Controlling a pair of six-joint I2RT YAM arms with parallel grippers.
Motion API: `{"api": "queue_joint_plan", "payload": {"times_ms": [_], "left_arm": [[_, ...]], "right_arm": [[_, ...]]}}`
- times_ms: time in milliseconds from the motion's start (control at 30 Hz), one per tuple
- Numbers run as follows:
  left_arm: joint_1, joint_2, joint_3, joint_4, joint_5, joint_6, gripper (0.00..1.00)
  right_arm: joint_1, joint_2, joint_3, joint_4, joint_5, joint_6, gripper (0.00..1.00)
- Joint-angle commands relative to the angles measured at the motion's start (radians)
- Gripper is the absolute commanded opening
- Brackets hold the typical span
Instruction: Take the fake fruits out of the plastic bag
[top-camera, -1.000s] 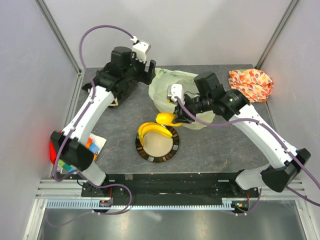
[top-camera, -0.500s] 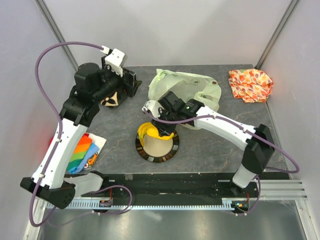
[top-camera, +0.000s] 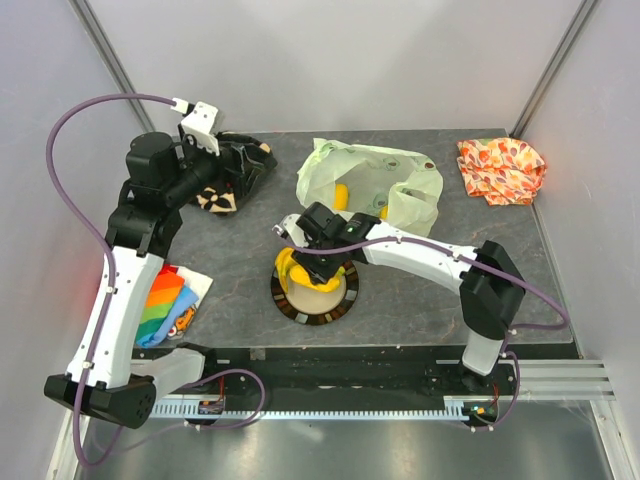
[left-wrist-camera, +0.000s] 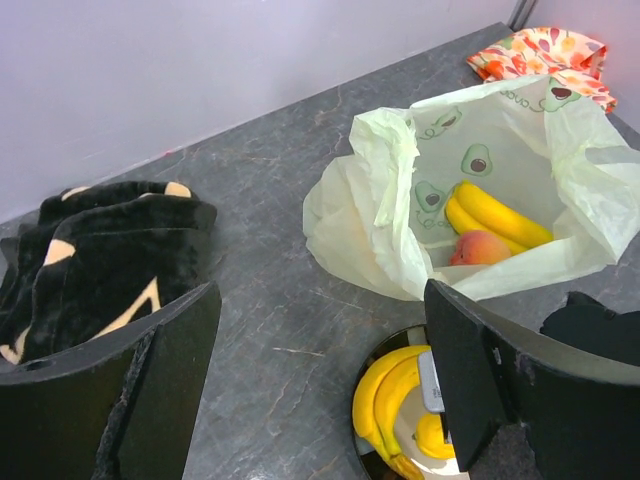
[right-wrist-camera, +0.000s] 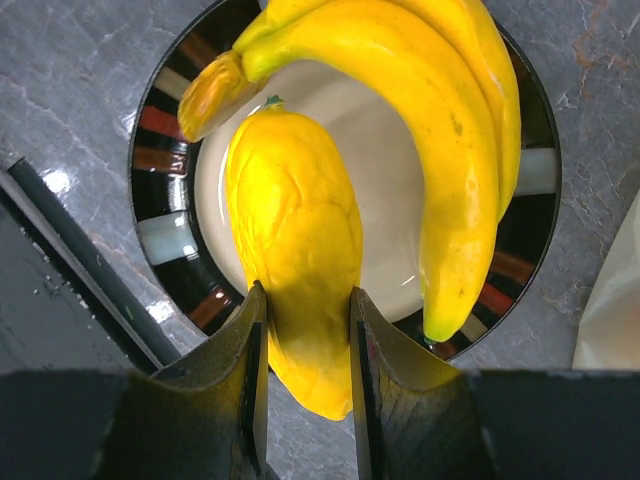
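So the right fingers (right-wrist-camera: 256, 330) are clamped on the yellow fruit (right-wrist-camera: 290, 240) just over the plate (right-wrist-camera: 165, 240). The left fingers (left-wrist-camera: 180, 350) hang wide open, empty. The banana (left-wrist-camera: 497, 213) and peach (left-wrist-camera: 480, 247) sit in the bag (left-wrist-camera: 370, 220). Let go crooked and that slick fruit could roll onto the table (left-wrist-camera: 270, 300).

A glossy yellow oval fruit (right-wrist-camera: 295, 260) is clamped between the right pincer's (right-wrist-camera: 303, 345) fingers, with a yellow banana bunch (right-wrist-camera: 450, 130) just beside it. Ahead of the left pincer (left-wrist-camera: 320, 290) lies the crinkly pale yellow-green bag (left-wrist-camera: 560, 140), its mouth open, holding more bananas (left-wrist-camera: 495, 213) and a small peach (left-wrist-camera: 480, 248).
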Motion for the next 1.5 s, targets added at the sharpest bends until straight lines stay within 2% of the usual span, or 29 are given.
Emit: {"api": "queue_joint_plan", "payload": {"times_ms": [0, 267, 567, 600, 633, 733, 833, 933, 1000, 1133, 1233, 1333, 1467], "left_arm": [[0.021, -0.039, -0.015, 0.025, 0.054, -0.039, 0.89], [0.036, -0.065, -0.038, 0.024, 0.08, -0.063, 0.89], [0.047, -0.063, -0.05, 0.039, 0.11, -0.087, 0.88], [0.047, -0.063, -0.052, 0.039, 0.116, -0.093, 0.88], [0.047, -0.06, -0.054, 0.043, 0.119, -0.096, 0.88], [0.047, -0.053, -0.054, 0.048, 0.131, -0.103, 0.88], [0.047, -0.045, -0.05, 0.053, 0.14, -0.111, 0.88], [0.047, -0.034, -0.046, 0.056, 0.152, -0.114, 0.87], [0.047, -0.028, -0.041, 0.057, 0.159, -0.114, 0.87], [0.047, -0.014, -0.029, 0.059, 0.16, -0.107, 0.87], [0.045, 0.003, -0.04, 0.068, 0.172, -0.108, 0.86], [0.027, 0.052, -0.04, 0.085, 0.188, -0.131, 0.85], [-0.034, 0.157, 0.021, 0.109, 0.238, -0.171, 0.86]], "right_arm": [[-0.001, 0.042, -0.013, 0.047, 0.067, 0.041, 0.22], [0.007, 0.104, 0.014, 0.069, 0.092, 0.046, 0.23], [0.026, 0.12, 0.028, 0.074, 0.232, 0.032, 0.27], [0.027, 0.119, 0.027, 0.074, 0.244, 0.034, 0.29], [0.029, 0.119, 0.028, 0.075, 0.27, 0.041, 0.37], [0.032, 0.116, 0.034, 0.069, 0.279, 0.046, 0.52], [0.038, 0.111, 0.057, 0.045, 0.258, 0.046, 0.61], [0.041, 0.096, 0.091, -0.009, 0.259, 0.046, 0.68], [0.039, 0.064, 0.108, -0.047, 0.246, 0.069, 0.7], [0.036, 0.013, 0.181, -0.23, 0.184, 0.063, 0.71], [0.007, -0.025, 0.258, -0.305, 0.18, 0.055, 0.72], [-0.088, -0.044, 0.373, -0.336, 0.163, 0.055, 0.71], [-0.301, -0.039, 0.474, -0.324, 0.101, 0.025, 0.68]]}}
